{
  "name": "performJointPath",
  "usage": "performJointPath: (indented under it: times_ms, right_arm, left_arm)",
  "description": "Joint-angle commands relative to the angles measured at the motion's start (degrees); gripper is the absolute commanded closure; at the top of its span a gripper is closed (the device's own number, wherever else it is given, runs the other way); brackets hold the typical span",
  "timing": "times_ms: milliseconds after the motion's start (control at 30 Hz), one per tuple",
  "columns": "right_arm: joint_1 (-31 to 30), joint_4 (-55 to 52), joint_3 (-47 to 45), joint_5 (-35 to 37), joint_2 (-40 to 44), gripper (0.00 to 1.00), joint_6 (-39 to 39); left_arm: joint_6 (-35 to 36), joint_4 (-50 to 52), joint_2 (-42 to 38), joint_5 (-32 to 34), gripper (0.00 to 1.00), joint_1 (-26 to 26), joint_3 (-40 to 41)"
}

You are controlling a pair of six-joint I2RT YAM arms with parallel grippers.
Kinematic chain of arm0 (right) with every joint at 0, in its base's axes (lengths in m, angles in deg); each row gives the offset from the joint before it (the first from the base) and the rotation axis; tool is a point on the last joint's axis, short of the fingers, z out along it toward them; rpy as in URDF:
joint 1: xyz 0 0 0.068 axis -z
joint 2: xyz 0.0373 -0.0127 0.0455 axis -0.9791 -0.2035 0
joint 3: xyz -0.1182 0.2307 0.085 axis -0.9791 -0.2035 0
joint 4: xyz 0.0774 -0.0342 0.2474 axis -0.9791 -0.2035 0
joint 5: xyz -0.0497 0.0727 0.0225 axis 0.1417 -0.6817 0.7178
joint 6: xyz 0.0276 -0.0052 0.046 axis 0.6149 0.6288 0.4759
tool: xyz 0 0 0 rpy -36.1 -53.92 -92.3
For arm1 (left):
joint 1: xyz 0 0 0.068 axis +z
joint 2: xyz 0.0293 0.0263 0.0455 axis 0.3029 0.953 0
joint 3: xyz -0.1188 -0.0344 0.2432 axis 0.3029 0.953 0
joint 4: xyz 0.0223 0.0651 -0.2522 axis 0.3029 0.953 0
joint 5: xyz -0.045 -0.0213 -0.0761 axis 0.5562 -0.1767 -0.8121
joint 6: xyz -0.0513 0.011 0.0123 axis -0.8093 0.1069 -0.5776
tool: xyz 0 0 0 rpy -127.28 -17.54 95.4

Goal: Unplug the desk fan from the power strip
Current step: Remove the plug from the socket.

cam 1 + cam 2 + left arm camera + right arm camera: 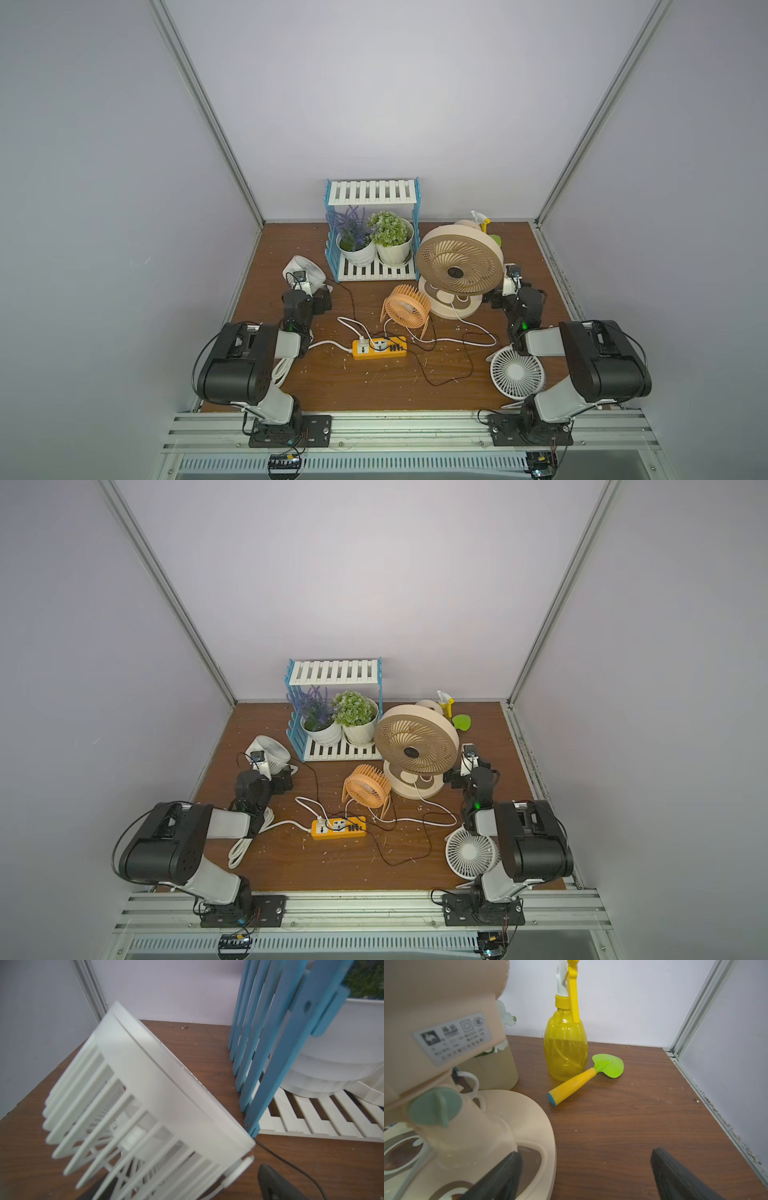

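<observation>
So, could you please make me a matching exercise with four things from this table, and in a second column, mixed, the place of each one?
Things:
1. power strip
2. spray bottle
3. small orange fan
4. green potted plant

Places:
a. on the lower shelf of the blue rack
b. by the back wall, behind the big beige fan
c. lying flat in the middle of the table
d. standing between the power strip and the rack

Pairs: 1-c; 2-b; 3-d; 4-a.

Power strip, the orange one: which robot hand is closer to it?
Left hand: it sits behind and left of the power strip, by the white fan. The right hand is farther, behind and right, at the beige fan's base.
</observation>
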Motion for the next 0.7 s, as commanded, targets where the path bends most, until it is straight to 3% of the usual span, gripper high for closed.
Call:
performJointPath:
  times_ms: [0,533,600,667]
  right_arm:
    - [-0.3,-0.5,0.3,0.4,0.5,0.01,-0.1]
    - [-0.4,0.1,-0.3,0.1,0.6,0.01,-0.2]
    - [-0.3,4.1,-3.0,-1.8,2.5,0.01,-0.7]
    - [-0.3,2.5,-5.4,-3.8,9.8,0.01,-1.8]
  left_arm:
    - [0.8,0.2,-0.1,0.1,0.01,-0.5,-0.9]
    - [0.7,0.3,-0.1,-0.6,0.01,-0.2,-1.0]
    - [0.1,0.3,-0.4,-0.2,0.01,0.0,-0.9]
    - [-0.6,0.5,-3.7,1.6,0.01,0.2,0.1]
